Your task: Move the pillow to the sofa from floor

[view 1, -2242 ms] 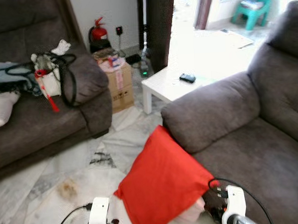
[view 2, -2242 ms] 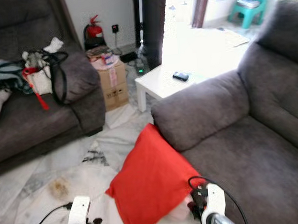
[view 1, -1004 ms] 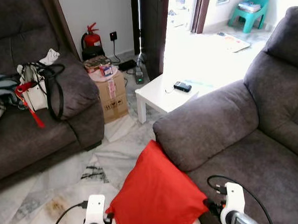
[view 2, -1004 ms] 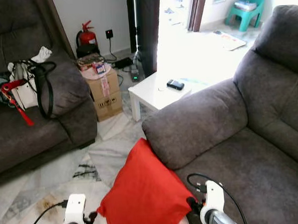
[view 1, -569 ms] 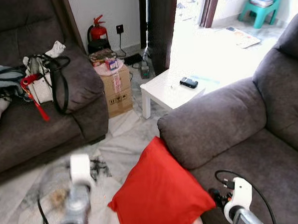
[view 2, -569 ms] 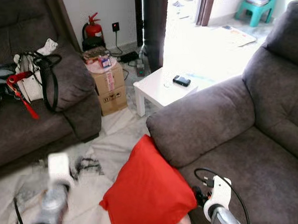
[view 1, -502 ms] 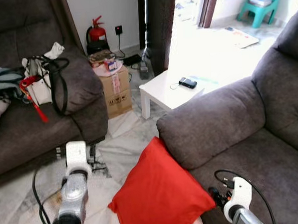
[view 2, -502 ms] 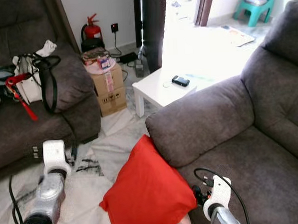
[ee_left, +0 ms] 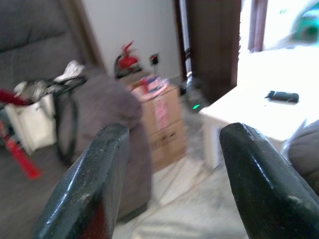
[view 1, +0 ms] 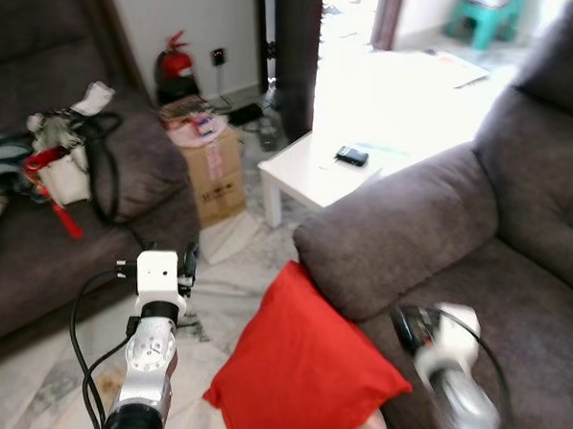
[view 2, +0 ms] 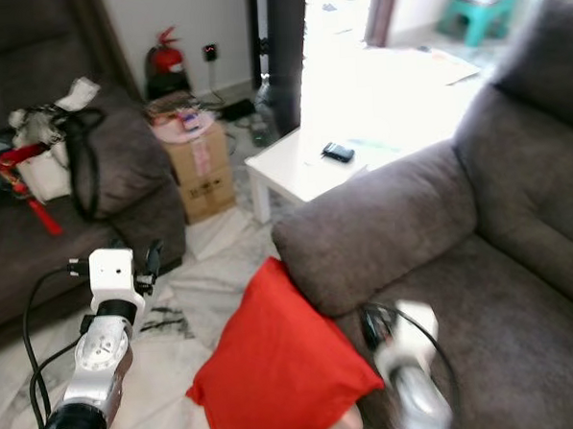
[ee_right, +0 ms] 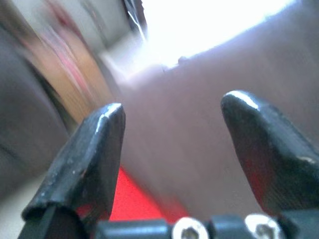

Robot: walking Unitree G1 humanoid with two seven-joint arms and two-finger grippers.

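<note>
I stand in a home living room: a grey sofa [view 1: 520, 260] is on my right and a second dark sofa [view 1: 48, 246] on my left, piled with bags [view 1: 67, 154]. Between them lie a pale marble floor [view 1: 223, 285], a low white table [view 1: 323, 174], a cardboard box [view 1: 212, 170], a red fire extinguisher [view 1: 171, 67] by the wall and a sunlit doorway [view 1: 392, 36].

Pillow [view 1: 299, 363]: smooth red cloth, matt. Sofa [view 1: 431, 228]: grey fabric with a soft, suede-like nap; floor [view 1: 234, 278]: polished marble-look tile with grey veins. Box [view 1: 215, 175] is plain brown cardboard, table [view 1: 308, 175] glossy white, left arm [view 1: 148, 351] brushed silver metal.
</note>
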